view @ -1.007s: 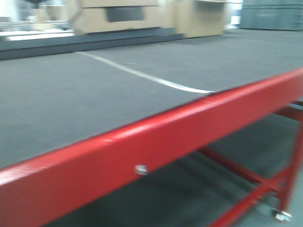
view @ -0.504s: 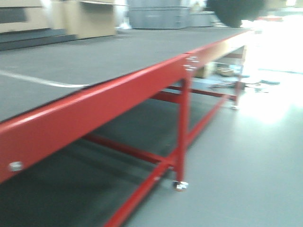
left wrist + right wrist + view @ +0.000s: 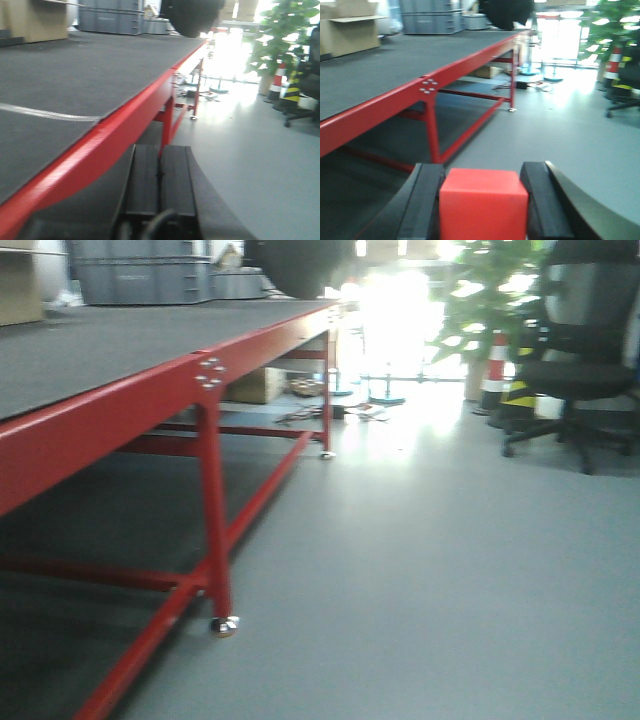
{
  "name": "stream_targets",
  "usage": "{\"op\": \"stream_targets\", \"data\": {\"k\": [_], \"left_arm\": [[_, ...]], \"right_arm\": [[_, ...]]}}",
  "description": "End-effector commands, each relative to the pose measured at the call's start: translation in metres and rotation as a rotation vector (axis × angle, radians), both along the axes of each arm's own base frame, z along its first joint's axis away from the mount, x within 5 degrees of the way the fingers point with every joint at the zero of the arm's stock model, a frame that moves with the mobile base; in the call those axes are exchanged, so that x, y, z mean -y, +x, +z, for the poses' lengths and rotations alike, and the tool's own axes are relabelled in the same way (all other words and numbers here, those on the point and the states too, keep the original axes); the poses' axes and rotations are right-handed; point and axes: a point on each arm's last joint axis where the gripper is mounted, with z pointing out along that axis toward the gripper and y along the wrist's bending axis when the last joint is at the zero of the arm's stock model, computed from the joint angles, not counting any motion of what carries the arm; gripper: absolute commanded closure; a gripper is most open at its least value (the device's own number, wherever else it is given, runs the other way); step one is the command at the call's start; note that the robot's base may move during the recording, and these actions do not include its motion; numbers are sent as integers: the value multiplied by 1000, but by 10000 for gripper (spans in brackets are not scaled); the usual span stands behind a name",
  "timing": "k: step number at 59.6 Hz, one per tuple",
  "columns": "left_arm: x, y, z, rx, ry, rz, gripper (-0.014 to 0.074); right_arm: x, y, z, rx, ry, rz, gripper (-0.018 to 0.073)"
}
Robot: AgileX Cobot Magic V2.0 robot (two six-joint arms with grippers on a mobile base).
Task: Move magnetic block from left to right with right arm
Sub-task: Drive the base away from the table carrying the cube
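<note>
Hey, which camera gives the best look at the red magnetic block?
The right wrist view: the magnetic block sits large and close, gripped in the right end effector. The front-facing and left wrist views don't show it.

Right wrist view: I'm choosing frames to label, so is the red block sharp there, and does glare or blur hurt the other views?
Right wrist view: the magnetic block in the right gripper is fairly crisp, background soft, doorway blown out. Left wrist view: the shut left gripper is blurred, same glare. Front view: soft throughout, glare spilling onto the floor.
</note>
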Motion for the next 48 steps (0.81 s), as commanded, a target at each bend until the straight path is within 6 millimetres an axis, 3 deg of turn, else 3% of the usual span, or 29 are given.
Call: {"op": "stream_targets", "data": {"k": [1, 48], "left_arm": [[0, -2, 6, 100, -9, 1, 713], [0, -2, 6, 102, -9, 1, 713]], "right_arm": [[0, -1, 15, 98, 0, -1, 375], [0, -1, 15, 98, 0, -1, 375]]}}
